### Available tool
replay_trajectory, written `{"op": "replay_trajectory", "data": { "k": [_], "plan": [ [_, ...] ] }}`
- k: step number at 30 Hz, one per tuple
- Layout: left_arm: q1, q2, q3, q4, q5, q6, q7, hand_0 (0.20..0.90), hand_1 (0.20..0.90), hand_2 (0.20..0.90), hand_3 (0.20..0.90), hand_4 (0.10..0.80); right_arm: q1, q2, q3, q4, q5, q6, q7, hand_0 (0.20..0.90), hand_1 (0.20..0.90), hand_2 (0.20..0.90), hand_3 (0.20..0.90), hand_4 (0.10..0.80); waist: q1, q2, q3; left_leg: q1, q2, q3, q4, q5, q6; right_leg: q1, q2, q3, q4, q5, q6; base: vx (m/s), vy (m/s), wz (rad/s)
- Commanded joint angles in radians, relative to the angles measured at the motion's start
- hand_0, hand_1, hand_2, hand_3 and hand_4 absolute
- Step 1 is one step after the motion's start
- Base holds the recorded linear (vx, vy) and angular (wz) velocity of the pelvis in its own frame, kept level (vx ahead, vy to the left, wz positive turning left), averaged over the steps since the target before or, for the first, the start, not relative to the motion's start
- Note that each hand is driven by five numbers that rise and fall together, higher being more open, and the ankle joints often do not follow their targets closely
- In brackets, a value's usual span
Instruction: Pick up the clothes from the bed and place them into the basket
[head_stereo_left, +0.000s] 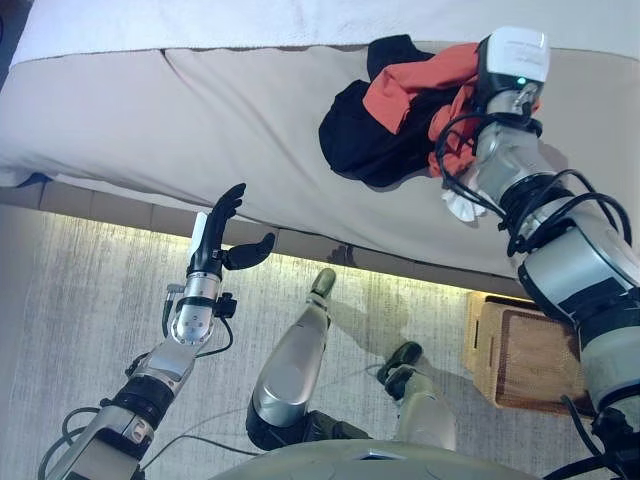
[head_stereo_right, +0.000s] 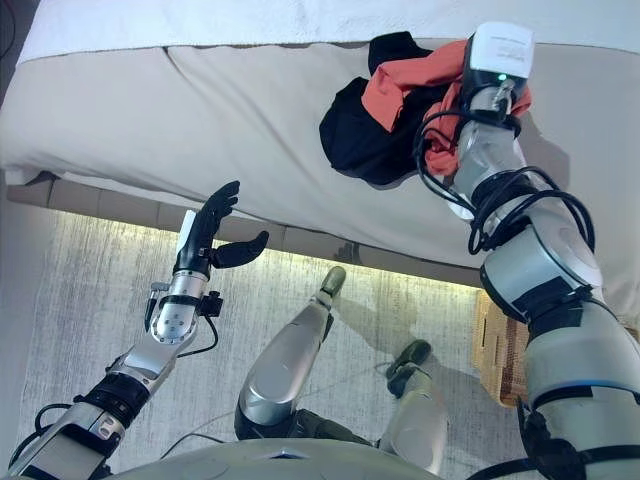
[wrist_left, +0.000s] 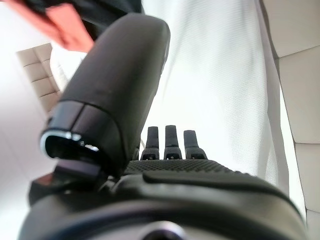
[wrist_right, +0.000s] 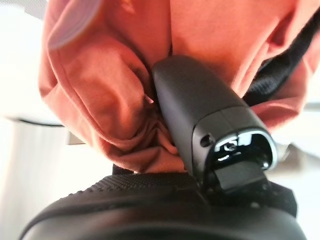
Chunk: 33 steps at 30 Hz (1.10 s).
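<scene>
A pile of clothes lies on the beige bed (head_stereo_left: 150, 120) at the right: an orange garment (head_stereo_left: 410, 85) over a black one (head_stereo_left: 360, 135), with a white cloth (head_stereo_left: 465, 205) at the near edge. My right hand (wrist_right: 200, 115) is in the pile, its thumb pressed into bunched orange cloth (wrist_right: 110, 85), which it grips against the palm. My left hand (head_stereo_left: 215, 240) is raised over the floor just in front of the bed's near edge, fingers straight and empty. A woven basket (head_stereo_left: 520, 360) stands on the floor at the lower right, below my right arm.
A white blanket (head_stereo_left: 200, 25) covers the far side of the bed. A pale rug (head_stereo_left: 80, 300) lies on the floor in front of the bed. The left part of the bed is bare.
</scene>
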Motion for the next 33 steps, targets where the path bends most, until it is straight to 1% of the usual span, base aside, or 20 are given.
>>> {"op": "replay_trajectory", "data": {
  "k": [1, 3, 5, 7, 9, 13, 16, 24, 29, 30, 31, 33],
  "plan": [
    [0.016, 0.016, 0.025, 0.018, 0.012, -0.035, 0.004, 0.900, 0.900, 0.900, 0.900, 0.800, -0.113, -0.124, 0.002, -0.113, 0.019, -0.034, -0.165, 0.300, 0.300, 0.300, 0.200, 0.100, -0.047, -0.075, -0.197, 0.036, 0.063, 0.091, -0.006, -0.088, 0.003, 0.112, -0.014, -0.005, -0.066, 0.023, -0.028, 0.073, 0.018, -0.15],
    [0.024, 0.010, 0.027, 0.033, 0.018, -0.025, -0.005, 0.900, 0.900, 0.900, 0.900, 0.800, -0.108, -0.145, -0.022, -0.150, 0.049, -0.048, -0.187, 0.300, 0.300, 0.300, 0.200, 0.100, -0.060, -0.081, -0.226, 0.064, 0.069, 0.098, -0.020, -0.087, 0.001, 0.133, -0.014, 0.002, -0.079, 0.030, -0.026, 0.061, 0.009, -0.12],
    [0.025, 0.005, 0.024, 0.055, 0.019, -0.001, -0.012, 0.900, 0.900, 0.900, 0.900, 0.800, -0.107, -0.174, -0.046, -0.180, 0.069, -0.075, -0.177, 0.300, 0.300, 0.300, 0.200, 0.100, -0.079, -0.088, -0.273, 0.111, 0.081, 0.108, -0.052, -0.084, -0.003, 0.162, -0.014, 0.008, -0.101, 0.042, -0.018, 0.128, 0.019, -0.06],
    [0.039, 0.005, 0.024, 0.069, 0.020, 0.001, -0.018, 0.900, 0.900, 0.900, 0.900, 0.800, -0.111, -0.204, -0.052, -0.212, 0.093, -0.080, -0.168, 0.300, 0.300, 0.300, 0.200, 0.100, -0.092, -0.091, -0.305, 0.149, 0.090, 0.117, -0.085, -0.078, -0.006, 0.179, -0.012, 0.015, -0.117, 0.054, -0.012, 0.137, 0.024, -0.04],
    [0.052, -0.001, 0.032, 0.087, 0.028, -0.002, -0.029, 0.900, 0.900, 0.900, 0.900, 0.800, -0.102, -0.231, -0.076, -0.224, 0.125, -0.101, -0.139, 0.300, 0.300, 0.300, 0.200, 0.100, -0.107, -0.096, -0.346, 0.185, 0.097, 0.120, -0.129, -0.066, -0.009, 0.192, -0.008, 0.024, -0.137, 0.067, -0.005, 0.117, 0.015, -0.09],
    [0.051, 0.000, 0.036, 0.108, 0.042, -0.004, -0.049, 0.900, 0.900, 0.900, 0.900, 0.800, -0.094, -0.268, -0.083, -0.221, 0.115, -0.108, -0.056, 0.300, 0.300, 0.300, 0.200, 0.100, -0.126, -0.103, -0.389, 0.229, 0.105, 0.129, -0.174, -0.056, -0.019, 0.212, 0.000, 0.033, -0.161, 0.078, 0.002, 0.088, -0.011, -0.12],
    [0.044, 0.000, 0.034, 0.112, 0.037, -0.009, -0.065, 0.900, 0.900, 0.900, 0.900, 0.800, -0.080, -0.279, -0.079, -0.191, 0.141, -0.120, 0.014, 0.300, 0.300, 0.300, 0.200, 0.100, -0.135, -0.102, -0.400, 0.247, 0.110, 0.134, -0.176, -0.061, -0.022, 0.219, 0.004, 0.036, -0.158, 0.065, -0.001, 0.056, 0.003, -0.05],
    [0.033, -0.019, 0.018, 0.135, 0.046, -0.036, -0.084, 0.900, 0.900, 0.900, 0.900, 0.800, -0.013, -0.228, -0.118, -0.105, 0.148, -0.163, 0.058, 0.300, 0.300, 0.300, 0.200, 0.100, -0.115, -0.092, -0.379, 0.246, 0.106, 0.107, -0.182, -0.057, -0.024, 0.234, 0.005, 0.011, -0.162, 0.050, -0.006, 0.011, 0.012, 0.01],
    [0.031, -0.021, 0.022, 0.129, 0.046, -0.043, -0.092, 0.900, 0.900, 0.900, 0.900, 0.800, -0.011, -0.204, -0.109, -0.088, 0.165, -0.169, 0.106, 0.300, 0.300, 0.300, 0.200, 0.100, -0.096, -0.086, -0.354, 0.228, 0.100, 0.087, -0.196, -0.042, -0.027, 0.226, 0.003, -0.007, -0.167, 0.052, -0.006, -0.010, 0.034, 0.09],
    [0.031, -0.020, 0.028, 0.124, 0.048, -0.048, -0.099, 0.900, 0.900, 0.900, 0.900, 0.800, -0.010, -0.194, -0.098, -0.075, 0.174, -0.177, 0.137, 0.858, 0.858, 0.858, 0.851, 0.751, -0.086, -0.085, -0.343, 0.220, 0.098, 0.080, -0.206, -0.034, -0.028, 0.222, 0.003, -0.014, -0.174, 0.055, -0.005, -0.025, 0.022, 0.21],
    [0.031, -0.021, 0.031, 0.125, 0.049, -0.050, -0.099, 0.900, 0.900, 0.900, 0.900, 0.800, -0.011, -0.189, -0.095, -0.072, 0.179, -0.168, 0.147, 0.900, 0.900, 0.900, 0.900, 0.800, -0.083, -0.084, -0.338, 0.216, 0.098, 0.079, -0.211, -0.030, -0.029, 0.219, 0.003, -0.017, -0.177, 0.058, -0.004, -0.039, 0.025, 0.19],
    [0.029, -0.021, 0.031, 0.123, 0.050, -0.052, -0.096, 0.900, 0.900, 0.900, 0.900, 0.800, -0.009, -0.179, -0.091, -0.060, 0.183, -0.170, 0.143, 0.900, 0.900, 0.900, 0.900, 0.800, -0.080, -0.084, -0.331, 0.213, 0.098, 0.078, -0.219, -0.025, -0.029, 0.215, 0.004, -0.019, -0.180, 0.060, -0.004, -0.036, 0.010, 0.12]
  ]
}}
